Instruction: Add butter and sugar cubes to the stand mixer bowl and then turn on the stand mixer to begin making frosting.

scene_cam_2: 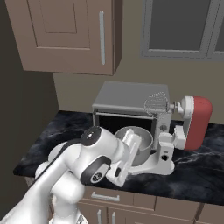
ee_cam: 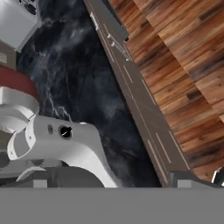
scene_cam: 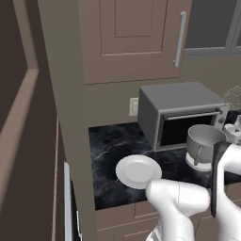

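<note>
Grey microwave behind the stand mixer bowl; white plate alongside; claw spread wide.

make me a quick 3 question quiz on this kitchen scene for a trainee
1. True or false: the stand mixer has its red head tilted back, with the whisk lifted clear of the stand mixer bowl.
2. What stands directly behind the bowl on the counter? A) a toaster B) a grey microwave C) a kettle
3. Fill in: the white plate on the counter has ____ on it.

Key
1. True: the head stands up at the right and the whisk hangs in front of the microwave.
2. B
3. Nothing: no butter or sugar cubes lie on it in the left base view.
</note>
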You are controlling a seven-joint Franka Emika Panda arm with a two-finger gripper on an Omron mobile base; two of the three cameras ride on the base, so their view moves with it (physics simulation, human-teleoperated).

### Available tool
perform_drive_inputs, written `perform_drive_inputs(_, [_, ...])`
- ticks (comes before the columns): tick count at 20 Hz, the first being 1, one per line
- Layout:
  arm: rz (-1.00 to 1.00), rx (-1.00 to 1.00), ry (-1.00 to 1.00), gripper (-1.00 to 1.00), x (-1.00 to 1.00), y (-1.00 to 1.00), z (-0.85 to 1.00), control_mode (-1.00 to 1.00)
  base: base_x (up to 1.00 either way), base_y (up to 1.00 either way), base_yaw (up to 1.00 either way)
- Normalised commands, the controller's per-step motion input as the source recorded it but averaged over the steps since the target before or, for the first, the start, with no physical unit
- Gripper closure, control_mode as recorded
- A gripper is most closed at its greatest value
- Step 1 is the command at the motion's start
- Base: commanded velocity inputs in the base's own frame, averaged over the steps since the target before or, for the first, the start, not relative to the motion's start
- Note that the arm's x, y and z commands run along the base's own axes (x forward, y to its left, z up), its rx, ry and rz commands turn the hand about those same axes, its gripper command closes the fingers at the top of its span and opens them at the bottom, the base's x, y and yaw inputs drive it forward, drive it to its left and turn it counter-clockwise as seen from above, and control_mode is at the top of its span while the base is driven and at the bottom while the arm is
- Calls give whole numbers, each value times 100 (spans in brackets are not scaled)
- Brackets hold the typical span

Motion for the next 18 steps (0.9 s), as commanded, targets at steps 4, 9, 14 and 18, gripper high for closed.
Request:
perform_drive_inputs(4, [-3,13,-6,-100,-5,-80,0,-100,0,0,0])
perform_drive_inputs(9, [-3,16,-1,-100,-2,-73,-1,-100,0,0,0])
perform_drive_inputs(14, [0,16,-5,-100,8,-74,-1,-100,0,0,0])
perform_drive_inputs(18, [2,16,-18,-100,19,-57,-14,-100,0,0,0])
